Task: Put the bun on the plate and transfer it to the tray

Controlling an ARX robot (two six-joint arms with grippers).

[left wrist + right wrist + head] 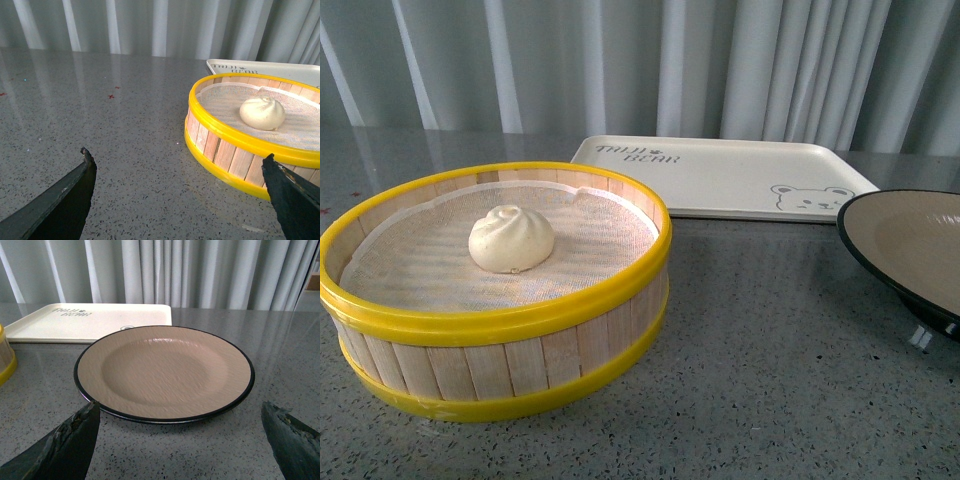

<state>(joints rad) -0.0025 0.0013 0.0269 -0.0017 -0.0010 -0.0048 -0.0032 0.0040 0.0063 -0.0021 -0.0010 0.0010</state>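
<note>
1. Small white pleated steamed bun (511,238) lies inside the yellow-rimmed wooden steamer basket (500,330), unlifted.
2. Tan round black-rimmed plate (165,371) stands bare on the grey speckled worktop (770,380), near the cream rectangular bear-print tray (720,175).
3. Left pincer (177,155) and right pincer (181,406) both gape wide, holding nothing.
4. Judgement: every step outstanding.

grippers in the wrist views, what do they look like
The left gripper and right gripper each show two matte black fingers tapering to blunt points. The right one's fingers have pale scuffs along the edges. No cables or markings show.
</note>
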